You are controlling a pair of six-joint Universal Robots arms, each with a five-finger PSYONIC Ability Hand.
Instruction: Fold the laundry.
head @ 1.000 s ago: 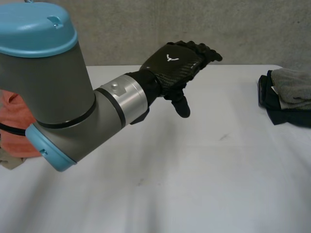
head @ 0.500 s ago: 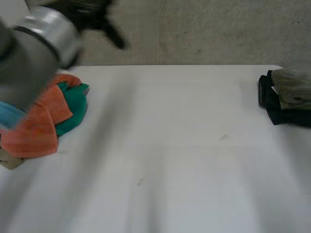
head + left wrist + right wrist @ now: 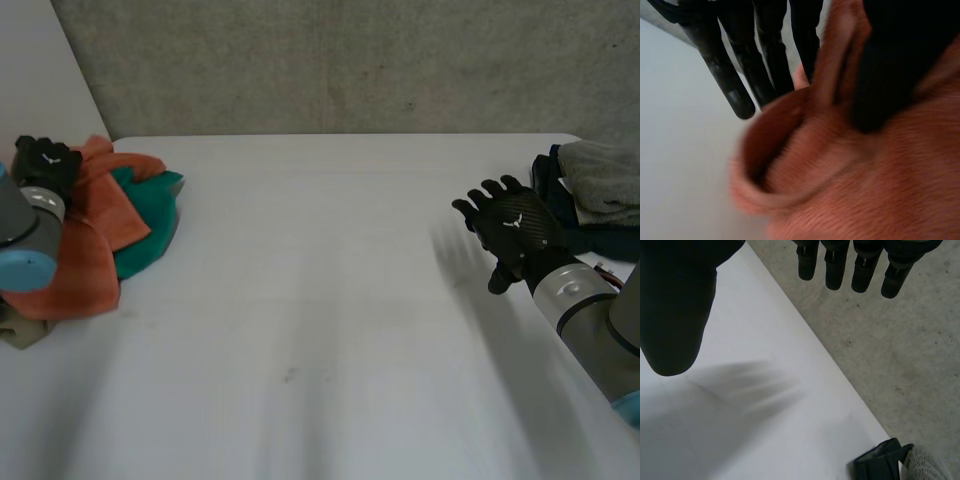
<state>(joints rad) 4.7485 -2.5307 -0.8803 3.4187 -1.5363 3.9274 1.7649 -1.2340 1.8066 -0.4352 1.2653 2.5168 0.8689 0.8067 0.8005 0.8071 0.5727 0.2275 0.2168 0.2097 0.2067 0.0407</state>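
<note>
Laundry first: the orange cloth (image 3: 85, 260) lay under my left robot hand (image 3: 45, 163), just swung over from the middle of the surface (image 3: 320, 300), so pick-up looked due; its grip I couldn't tell. Right robot hand (image 3: 510, 225) hovered released beside the folded stack (image 3: 595, 200).

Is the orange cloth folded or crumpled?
Crumpled: the orange cloth lies in a loose, rumpled heap partly over the green cloth, an edge rolled up beside the left hand.
</note>
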